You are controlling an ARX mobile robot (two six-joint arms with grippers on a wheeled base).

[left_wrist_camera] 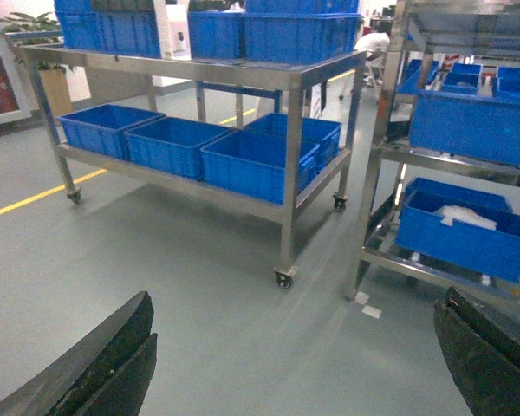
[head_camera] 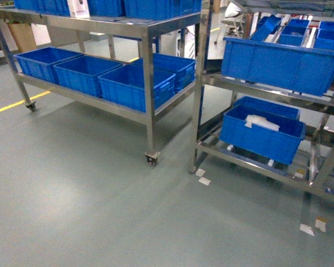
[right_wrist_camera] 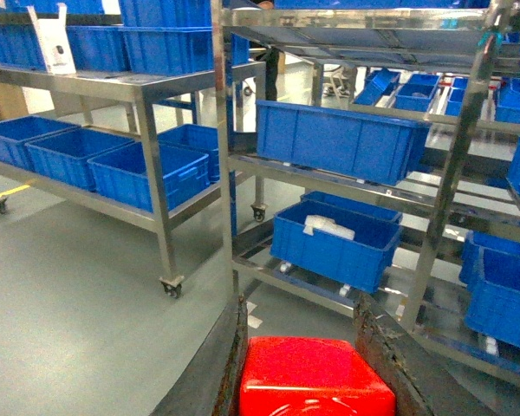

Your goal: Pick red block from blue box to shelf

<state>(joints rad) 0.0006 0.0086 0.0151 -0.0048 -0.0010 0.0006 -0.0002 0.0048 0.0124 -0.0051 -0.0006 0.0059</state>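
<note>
Gripping the red block (right_wrist_camera: 316,377) between its two dark fingers (right_wrist_camera: 212,373), the right gripper (right_wrist_camera: 308,381) held it at the bottom centre of its wrist frame, well short of the shelf (right_wrist_camera: 455,165) filling the right half; the left gripper (left_wrist_camera: 295,364) hung wide and empty at the lower edge of its own view; no turquoise box was visible. The risk, I judged: blue crates (right_wrist_camera: 338,139) crowded the tiers, so a careless approach might strike a rail or a crate rim and knock the glossy block loose.
</note>
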